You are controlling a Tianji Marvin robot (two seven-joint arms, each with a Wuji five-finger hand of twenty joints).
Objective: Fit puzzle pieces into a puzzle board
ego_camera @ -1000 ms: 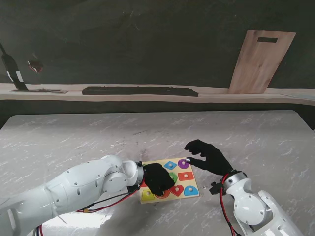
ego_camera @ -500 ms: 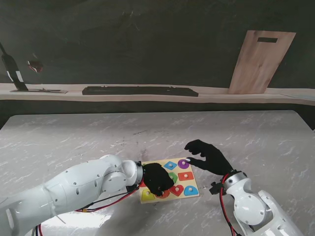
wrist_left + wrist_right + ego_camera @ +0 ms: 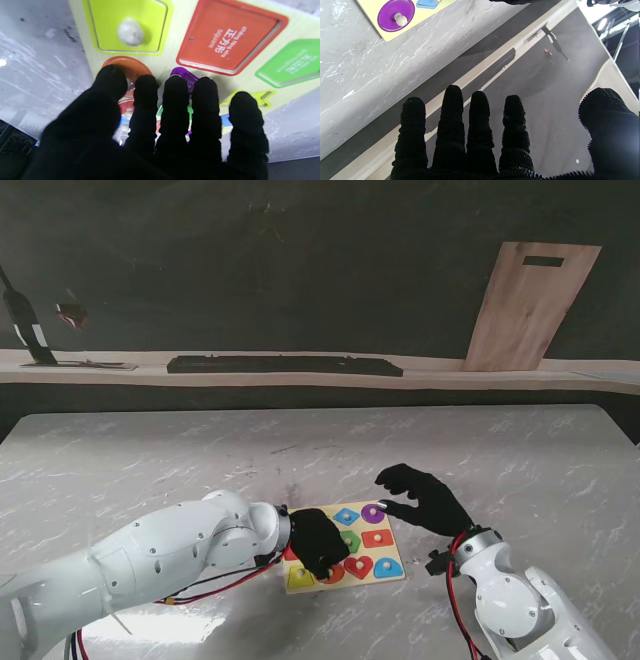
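Observation:
The pale yellow puzzle board [image 3: 392,578] lies on the marble table close in front of me. Blue diamond [image 3: 346,516], purple circle [image 3: 373,512], orange rectangle [image 3: 377,538] and red heart [image 3: 359,566] pieces sit in it. My left hand [image 3: 318,542] rests on the board's left half, covering it. In the left wrist view its thumb and forefinger pinch the knob of an orange round piece [image 3: 132,67], beside a yellow-green pentagon [image 3: 127,25]. A red square recess [image 3: 230,40] and a green recess [image 3: 290,62] lie bare. My right hand [image 3: 420,498] hovers open just right of the board.
A wooden cutting board [image 3: 530,305] leans on the back wall at the right. A long dark bar [image 3: 285,365] lies on the shelf behind the table. A dark stand [image 3: 25,325] rises at the far left.
My left hand has crept slightly nearer to me and to the left over the board. The right hand has stayed still.

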